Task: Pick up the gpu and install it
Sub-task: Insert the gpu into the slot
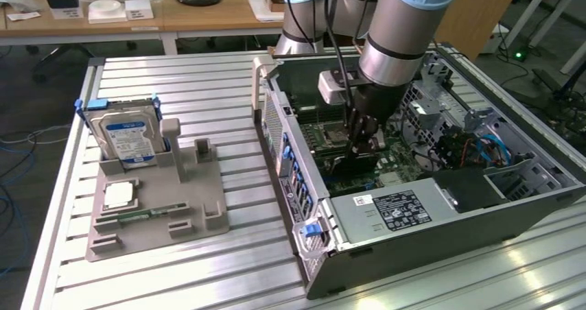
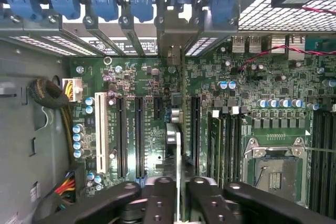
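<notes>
Slatted metal table (image 1: 183, 255); gripper (image 2: 178, 190) closing on gpu (image 2: 175, 145) edge inside case (image 1: 440, 214); labels unreadable.

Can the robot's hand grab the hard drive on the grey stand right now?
Probably not right away. The hand is down inside the computer case, seemingly closing on the gpu, and the side wall stands between it and the hard drive. It would likely have to lift out first.
</notes>
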You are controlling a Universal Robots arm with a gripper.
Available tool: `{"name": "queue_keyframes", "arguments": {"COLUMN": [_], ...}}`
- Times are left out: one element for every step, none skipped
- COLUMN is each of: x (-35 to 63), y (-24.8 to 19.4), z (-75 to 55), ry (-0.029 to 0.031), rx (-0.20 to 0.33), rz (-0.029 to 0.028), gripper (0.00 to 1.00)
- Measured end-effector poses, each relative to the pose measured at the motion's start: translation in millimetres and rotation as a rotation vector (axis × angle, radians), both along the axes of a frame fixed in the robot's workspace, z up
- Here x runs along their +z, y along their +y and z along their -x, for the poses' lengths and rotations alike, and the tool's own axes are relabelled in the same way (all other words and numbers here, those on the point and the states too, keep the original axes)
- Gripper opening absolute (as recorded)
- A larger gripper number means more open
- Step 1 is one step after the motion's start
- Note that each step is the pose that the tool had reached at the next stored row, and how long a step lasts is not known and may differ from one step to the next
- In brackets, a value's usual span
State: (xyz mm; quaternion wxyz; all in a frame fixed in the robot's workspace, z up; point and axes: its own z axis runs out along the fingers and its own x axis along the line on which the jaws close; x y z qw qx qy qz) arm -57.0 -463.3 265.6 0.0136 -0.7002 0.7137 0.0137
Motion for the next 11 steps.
{"name": "queue_keyframes", "arguments": {"x": [0.9, 3.3, 7.0, 10.3, 12.1, 12.0, 12.0, 12.1, 12.0, 12.1, 12.1], "y": [0.0, 0.0, 0.0, 0.0, 0.1, 0.1, 0.1, 0.1, 0.1, 0.1, 0.1], "z": [0.3, 0.4, 0.3, 0.2, 0.4, 0.5, 0.5, 0.5, 0.5, 0.5, 0.5], "ry": [-0.0009, -0.0026, -0.0038, -0.0050, -0.0072, -0.0087, -0.0087, -0.0088, -0.0088, -0.0087, -0.0087], "rx": [0.000, 0.000, 0.000, 0.000, 0.000, 0.000, 0.000, 0.000, 0.000, 0.000, 0.000], "rz": [0.0001, 0.0001, 0.0002, 0.0001, 0.0001, -0.0002, -0.0001, -0.0001, -0.0002, 0.0000, 0.0000], "gripper": [0.22, 0.15, 0.15, 0.15, 0.15, 0.15, 0.15, 0.15, 0.15, 0.15, 0.15]}}
